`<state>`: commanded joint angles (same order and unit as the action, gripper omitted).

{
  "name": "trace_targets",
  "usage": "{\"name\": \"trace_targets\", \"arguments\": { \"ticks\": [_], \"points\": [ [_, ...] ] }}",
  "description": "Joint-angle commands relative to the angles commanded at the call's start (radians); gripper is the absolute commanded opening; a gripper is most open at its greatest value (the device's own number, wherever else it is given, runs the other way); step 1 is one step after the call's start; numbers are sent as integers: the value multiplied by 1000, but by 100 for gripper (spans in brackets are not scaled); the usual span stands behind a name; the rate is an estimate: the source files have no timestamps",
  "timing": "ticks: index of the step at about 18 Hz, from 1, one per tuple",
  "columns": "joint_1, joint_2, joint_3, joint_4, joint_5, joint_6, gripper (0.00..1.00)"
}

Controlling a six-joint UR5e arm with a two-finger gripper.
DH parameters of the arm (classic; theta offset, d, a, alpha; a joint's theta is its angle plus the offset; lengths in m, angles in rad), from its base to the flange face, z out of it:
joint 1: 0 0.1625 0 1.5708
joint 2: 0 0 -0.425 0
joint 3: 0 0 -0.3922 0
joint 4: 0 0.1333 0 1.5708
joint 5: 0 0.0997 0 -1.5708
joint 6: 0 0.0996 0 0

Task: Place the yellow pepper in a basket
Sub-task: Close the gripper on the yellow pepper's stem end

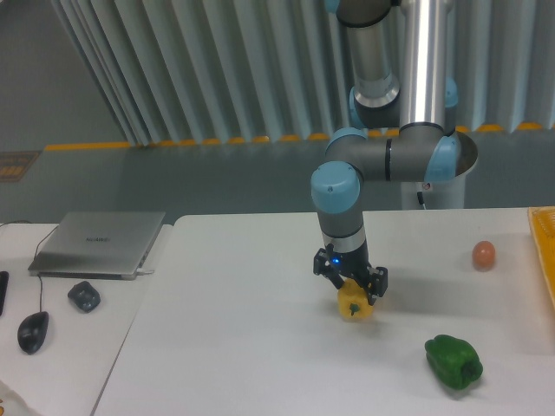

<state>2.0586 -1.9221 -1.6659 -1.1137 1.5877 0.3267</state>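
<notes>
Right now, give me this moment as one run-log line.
gripper: down over yellow pepper, grip unclear | pepper: on table | basket: far right edge, pepper not in it

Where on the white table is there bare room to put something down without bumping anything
The widest bare patch is the white table's left half, between its left edge and the gripper over the yellow pepper. A smaller patch lies between that pepper and the orange-pink ball. The right front is tighter: the green pepper and the basket edge.
</notes>
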Motion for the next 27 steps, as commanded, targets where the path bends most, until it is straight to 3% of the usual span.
{"name": "trace_targets", "arguments": {
  "ticks": [12, 19, 27],
  "points": [
    [6, 5, 0, 5, 26, -3, 100],
    [48, -9, 38, 5, 38, 47, 100],
    [41, -32, 23, 9, 37, 54, 100]
  ]
}}
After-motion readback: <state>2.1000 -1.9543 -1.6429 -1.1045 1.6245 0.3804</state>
